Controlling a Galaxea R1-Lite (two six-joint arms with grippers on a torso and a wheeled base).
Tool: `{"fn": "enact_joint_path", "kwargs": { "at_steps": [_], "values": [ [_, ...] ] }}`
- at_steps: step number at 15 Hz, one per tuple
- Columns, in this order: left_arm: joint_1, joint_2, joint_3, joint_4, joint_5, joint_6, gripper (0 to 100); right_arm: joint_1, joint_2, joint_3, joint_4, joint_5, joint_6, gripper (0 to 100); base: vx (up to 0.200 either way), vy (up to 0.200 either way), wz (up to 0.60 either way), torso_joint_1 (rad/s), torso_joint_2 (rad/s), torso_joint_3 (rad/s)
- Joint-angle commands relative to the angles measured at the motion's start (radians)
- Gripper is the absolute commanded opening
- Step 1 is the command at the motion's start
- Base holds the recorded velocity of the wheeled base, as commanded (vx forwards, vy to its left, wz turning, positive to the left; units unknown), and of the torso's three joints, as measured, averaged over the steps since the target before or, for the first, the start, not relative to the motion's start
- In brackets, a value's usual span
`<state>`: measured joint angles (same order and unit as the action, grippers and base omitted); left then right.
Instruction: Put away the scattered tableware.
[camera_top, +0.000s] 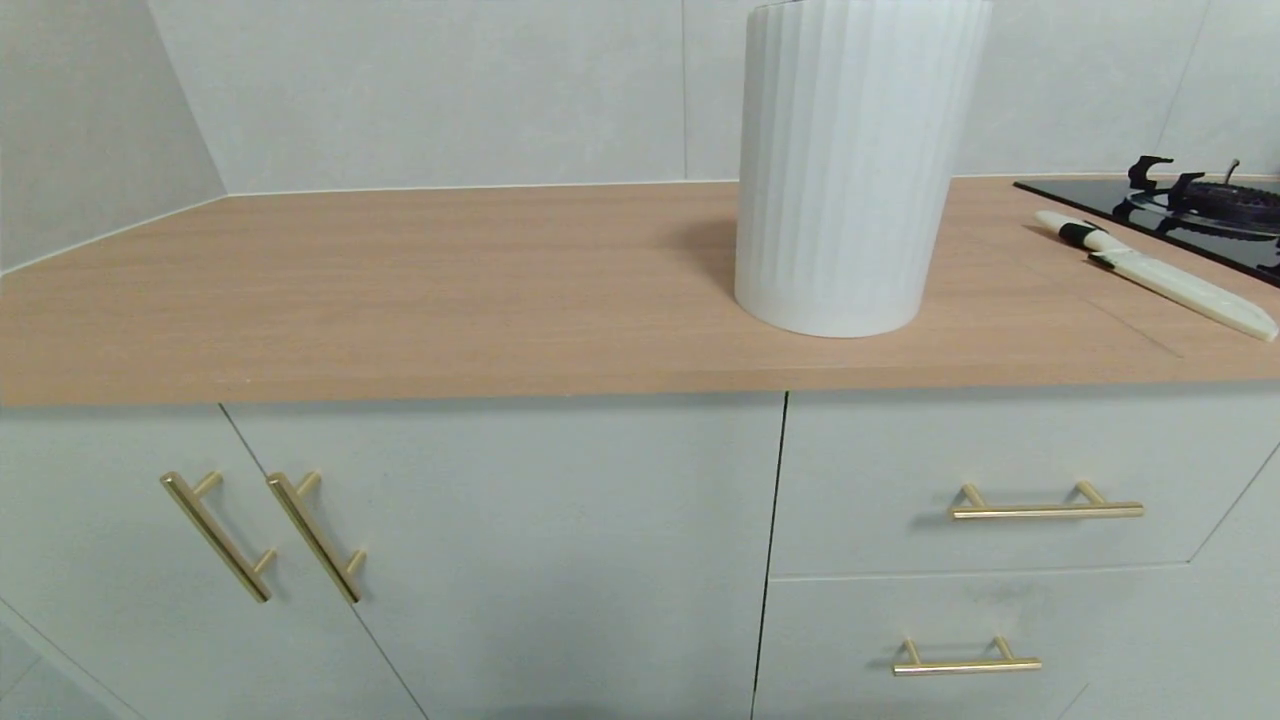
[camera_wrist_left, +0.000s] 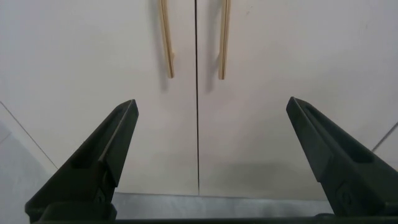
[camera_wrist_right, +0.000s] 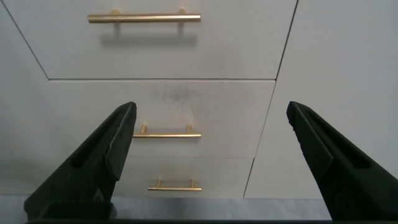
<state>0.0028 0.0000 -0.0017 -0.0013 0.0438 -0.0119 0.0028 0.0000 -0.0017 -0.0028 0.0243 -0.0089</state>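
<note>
Knife (camera_top: 1160, 272), white blade and white-and-black handle, lay flat on the countertop (camera_top: 400, 290) to the right of the white ribbed container (camera_top: 845, 170). It sat apart from the container, handle end toward the back wall and blade tip angled toward the front right. The white ribbed container stood upright on the countertop near the front edge, its rim cut by the frame top. Farther right of the container, past the knife, was the black cooktop (camera_top: 1080, 193) with a burner grate (camera_top: 1200, 190) on it. The knife ran just beside the cooktop's near edge; I couldn't tell if they touched. Behind the container was pale tiled wall (camera_top: 450, 90). Below the container and to its left were two cupboard doors (camera_top: 550, 560), with a pair of gold bar handles (camera_top: 215, 535) side by side at their seam. Below the container and to its right were stacked drawers (camera_top: 870, 480), each with a horizontal gold drawer handle (camera_top: 1047, 508). My left gripper (camera_wrist_left: 211, 106) was low down, below and left of the container, facing the seam of the cupboard doors. Its fingers (camera_wrist_left: 106, 155) were spread wide with nothing between them. My right gripper (camera_wrist_right: 211, 107) was low, below and right of the container, facing the drawers. Its fingers (camera_wrist_right: 99, 162) were also wide apart and had hold of nothing.
</note>
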Motion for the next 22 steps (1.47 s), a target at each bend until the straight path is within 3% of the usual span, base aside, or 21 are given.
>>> {"fn": "enact_joint_path", "kwargs": {
  "at_steps": [1, 15, 22],
  "values": [
    [0.0, 0.0, 0.0, 0.0, 0.001, 0.0, 100, 0.0, 0.002, 0.0, 0.0, 0.0, 0.0, 100, 0.0, -0.2, 0.0, -0.007, 0.0, 0.002],
    [0.0, 0.0, 0.0, 0.0, 0.001, -0.002, 100, 0.0, 0.002, 0.0, 0.0, -0.001, 0.001, 100, 0.0, 0.0, 0.0, 0.0, -0.01, -0.007],
    [0.0, 0.0, 0.0, 0.0, 0.001, -0.002, 100, 0.0, 0.002, 0.0, 0.0, -0.001, 0.001, 100, 0.0, 0.0, 0.0, 0.055, -0.38, -0.329]
  ]
}}
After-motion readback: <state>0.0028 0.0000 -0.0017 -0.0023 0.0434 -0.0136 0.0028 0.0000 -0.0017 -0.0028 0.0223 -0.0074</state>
